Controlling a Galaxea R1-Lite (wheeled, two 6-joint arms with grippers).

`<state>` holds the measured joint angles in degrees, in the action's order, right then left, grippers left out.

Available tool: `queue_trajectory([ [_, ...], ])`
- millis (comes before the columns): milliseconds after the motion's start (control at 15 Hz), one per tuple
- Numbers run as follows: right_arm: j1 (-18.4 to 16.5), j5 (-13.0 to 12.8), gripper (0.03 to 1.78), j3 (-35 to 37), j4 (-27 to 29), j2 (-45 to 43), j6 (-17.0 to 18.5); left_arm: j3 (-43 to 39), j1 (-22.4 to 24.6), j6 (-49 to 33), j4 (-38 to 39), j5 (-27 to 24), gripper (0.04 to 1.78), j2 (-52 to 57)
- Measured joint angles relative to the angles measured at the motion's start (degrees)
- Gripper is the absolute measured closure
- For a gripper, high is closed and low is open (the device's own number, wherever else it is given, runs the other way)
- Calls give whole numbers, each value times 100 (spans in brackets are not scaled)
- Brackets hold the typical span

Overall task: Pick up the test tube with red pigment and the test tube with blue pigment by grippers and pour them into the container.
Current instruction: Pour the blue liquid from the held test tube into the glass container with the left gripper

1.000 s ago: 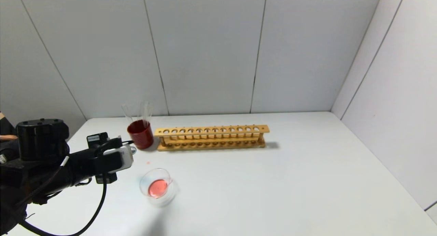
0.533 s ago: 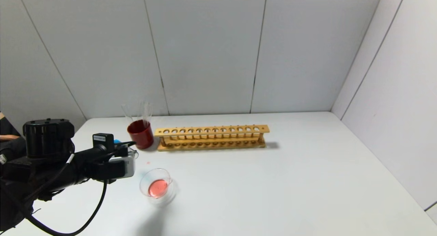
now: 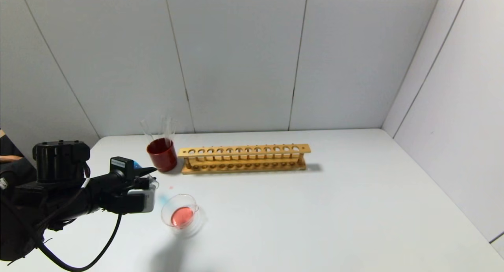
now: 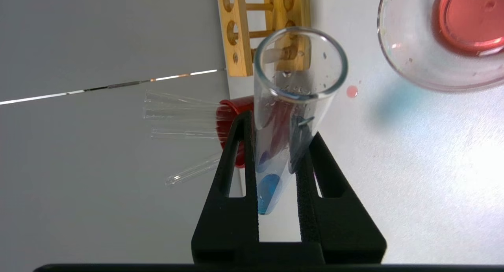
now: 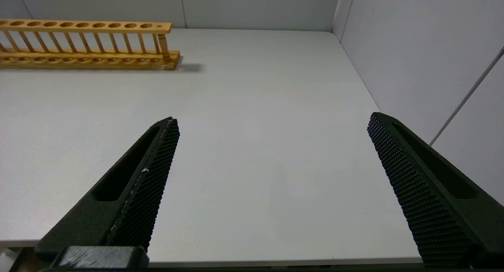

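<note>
My left gripper [image 4: 277, 154] pinches the test tube with blue pigment [image 4: 289, 118], tipped with its open mouth toward the glass container [image 3: 181, 215] on the table [image 3: 315, 209], which holds red liquid. Since a second ago my arm has edged forward toward the container, and a faint blue tint now lies beside it. My right gripper [image 5: 271, 193] hangs spread wide over bare table, well away from the wooden rack [image 3: 244, 158].
</note>
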<state>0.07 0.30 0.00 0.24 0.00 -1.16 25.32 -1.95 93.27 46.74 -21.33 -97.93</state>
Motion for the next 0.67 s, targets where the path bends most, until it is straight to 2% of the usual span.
queue_trajectory([
  [400, 0, 0, 6, 0, 2, 0, 0, 133, 174, 742, -5, -94, 150, -163],
  [667, 0, 2, 6, 0, 2, 0, 0, 404, -80, 839, -2, -83, 150, -393],
])
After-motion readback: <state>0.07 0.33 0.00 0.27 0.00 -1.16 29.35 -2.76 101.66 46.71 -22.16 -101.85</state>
